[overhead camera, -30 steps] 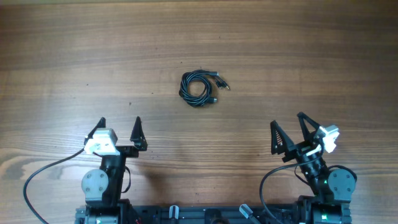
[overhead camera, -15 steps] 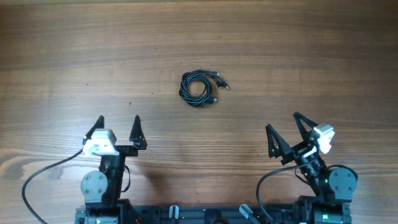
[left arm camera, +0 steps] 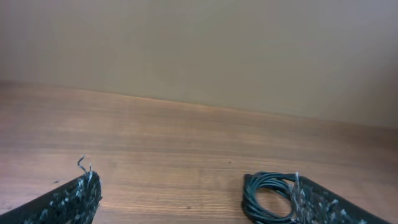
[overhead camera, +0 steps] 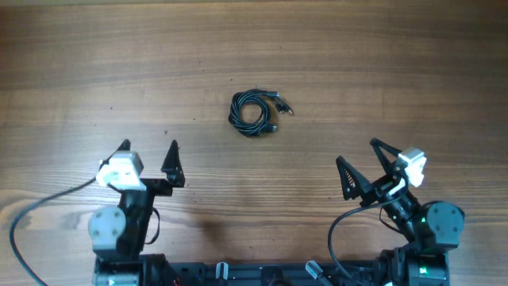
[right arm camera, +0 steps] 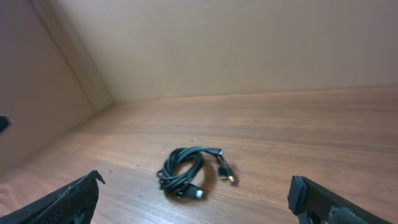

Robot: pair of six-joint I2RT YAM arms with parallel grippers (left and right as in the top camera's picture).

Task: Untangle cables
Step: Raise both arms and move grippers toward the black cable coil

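The cables (overhead camera: 254, 111) lie as one small black coil on the wooden table, plug ends sticking out to its right. The coil shows in the right wrist view (right arm camera: 188, 172) with a pale plug tip at its lower edge, and in the left wrist view (left arm camera: 268, 198) partly behind my right finger. My left gripper (overhead camera: 148, 155) is open and empty, near the front left. My right gripper (overhead camera: 356, 155) is open and empty, near the front right. Both are well short of the coil.
The wooden table (overhead camera: 397, 71) spreads bare around the coil. A beige wall (right arm camera: 249, 43) rises at the far edge, with a side panel (right arm camera: 37, 93) at the left in the right wrist view. Thick arm wires trail at the front (overhead camera: 48, 210).
My left gripper has risen slightly. My right gripper has moved a little left. The coil has not moved.
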